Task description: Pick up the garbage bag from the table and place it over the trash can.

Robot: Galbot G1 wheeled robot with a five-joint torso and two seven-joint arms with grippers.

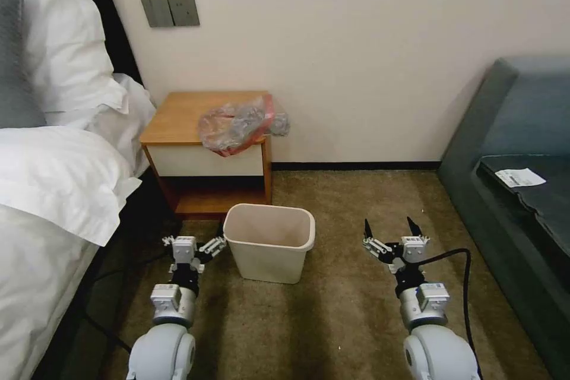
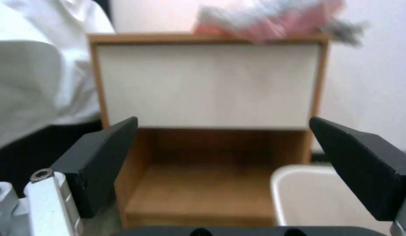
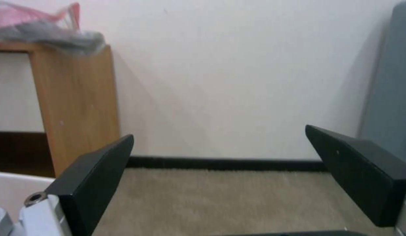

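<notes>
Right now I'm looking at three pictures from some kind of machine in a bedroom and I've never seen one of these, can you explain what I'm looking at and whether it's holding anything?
It is a wheeled robot with two arms. The wide picture comes from a camera on its head, looking down at its own arms. The left gripper is in the air beside the trash can on the carpet; the right gripper is on the can's other side, farther off. Both are open and hold nothing. The other two pictures come from cameras on each wrist: the dark wedges are the fingers of that arm's gripper. Ahead stands the table, a small nightstand between a bed and a sofa. On its top lies the garbage bag, crumpled, its edge hanging over the front.
</notes>
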